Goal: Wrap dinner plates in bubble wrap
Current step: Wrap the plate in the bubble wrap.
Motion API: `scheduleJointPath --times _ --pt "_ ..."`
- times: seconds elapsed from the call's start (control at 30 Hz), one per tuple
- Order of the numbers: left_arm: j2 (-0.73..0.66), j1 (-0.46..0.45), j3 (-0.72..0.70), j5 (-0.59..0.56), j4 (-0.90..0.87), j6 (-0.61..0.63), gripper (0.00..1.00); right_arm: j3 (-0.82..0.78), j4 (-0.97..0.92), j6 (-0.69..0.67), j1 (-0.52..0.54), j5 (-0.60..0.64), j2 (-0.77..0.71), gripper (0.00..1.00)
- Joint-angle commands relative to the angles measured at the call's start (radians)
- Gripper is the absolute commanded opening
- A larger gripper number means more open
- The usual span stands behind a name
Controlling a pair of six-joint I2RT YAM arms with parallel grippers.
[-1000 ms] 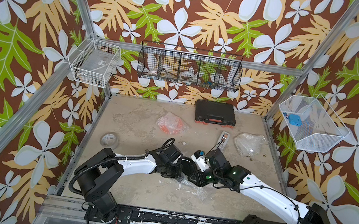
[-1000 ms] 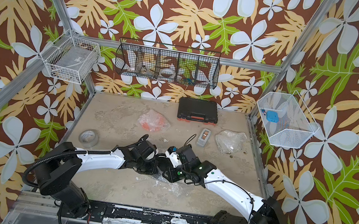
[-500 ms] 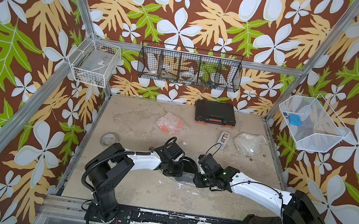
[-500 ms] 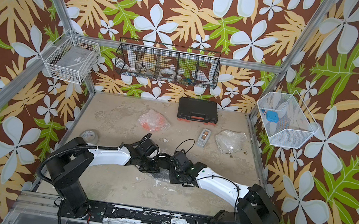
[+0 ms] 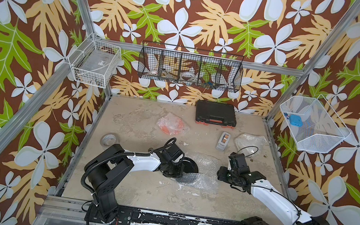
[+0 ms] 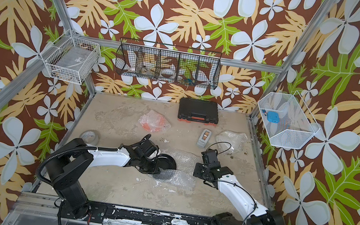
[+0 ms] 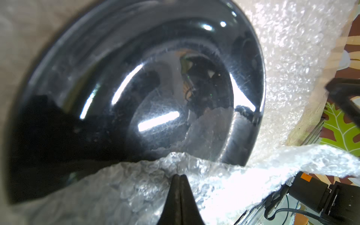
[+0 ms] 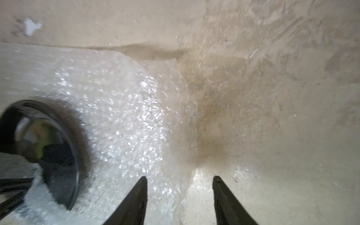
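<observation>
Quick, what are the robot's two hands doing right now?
Left gripper: closed, pinching the bubble wrap.
Right gripper: open, holding nothing.

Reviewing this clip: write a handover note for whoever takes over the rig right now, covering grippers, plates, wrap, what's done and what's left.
Left gripper: shut on an edge of the clear bubble wrap sheet, held low at the glossy black round plate.
Right gripper: open, empty, above the sheet's edge beside that plate.
The black plate lies on the sheet mid-table, mostly uncovered.
Done: bright orange plate in bubble wrap at the far side. A second whitish bubble-wrap bundle sits far right; its contents cannot be made out.
Left: fold the sheet over the black plate and close it.
</observation>
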Motion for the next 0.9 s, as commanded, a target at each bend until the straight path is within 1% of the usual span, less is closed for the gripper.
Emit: scheduleJointPath --times 0.0,0.07,0.17,0.2,0.27,0.5,0.53,0.57,0.63,0.67,0.7,0.8,0.83,0.87 --pt "0.006 0.002 -0.011 -0.047 -0.104 0.009 0.05 -0.023 -0.065 0.072 -0.003 -0.088 -0.094 0.68" --pt "0.006 0.002 -0.007 -0.052 -0.115 0.011 0.05 -0.049 -0.076 0.120 -0.004 -0.158 -0.162 0.72" --pt "0.005 0.002 -0.005 -0.060 -0.124 0.016 0.05 -0.135 -0.033 0.203 -0.004 -0.309 -0.269 0.80" --pt "0.005 0.002 -0.006 -0.060 -0.125 0.015 0.05 -0.169 -0.008 0.230 -0.003 -0.362 -0.294 0.81" --pt "0.006 0.002 -0.006 -0.058 -0.124 0.015 0.05 -0.226 0.040 0.268 -0.003 -0.402 -0.315 0.81" --pt "0.008 0.002 -0.002 -0.059 -0.125 0.015 0.05 -0.294 0.133 0.273 -0.003 -0.394 -0.274 0.80" --pt "0.009 0.002 -0.002 -0.060 -0.126 0.016 0.05 -0.289 0.112 0.267 -0.003 -0.368 -0.268 0.80" --pt "0.010 0.003 0.000 -0.060 -0.128 0.014 0.05 -0.264 0.054 0.259 -0.003 -0.305 -0.276 0.79" --pt "0.009 0.002 0.001 -0.061 -0.128 0.012 0.05 -0.211 -0.036 0.242 -0.003 -0.218 -0.332 0.80" --pt "0.008 0.002 0.003 -0.061 -0.128 0.010 0.05 -0.190 -0.068 0.231 -0.004 -0.200 -0.369 0.80" --pt "0.009 0.002 0.004 -0.060 -0.128 0.010 0.05 -0.182 -0.077 0.228 -0.003 -0.205 -0.391 0.80" --pt "0.018 0.002 0.012 -0.056 -0.133 0.018 0.05 -0.184 -0.119 0.245 0.005 -0.308 -0.420 0.80" --pt "0.021 0.002 0.017 -0.059 -0.136 0.021 0.05 -0.189 -0.133 0.264 0.034 -0.314 -0.430 0.81" --pt "0.022 0.002 0.018 -0.059 -0.138 0.021 0.05 -0.193 -0.142 0.286 0.068 -0.295 -0.452 0.82"
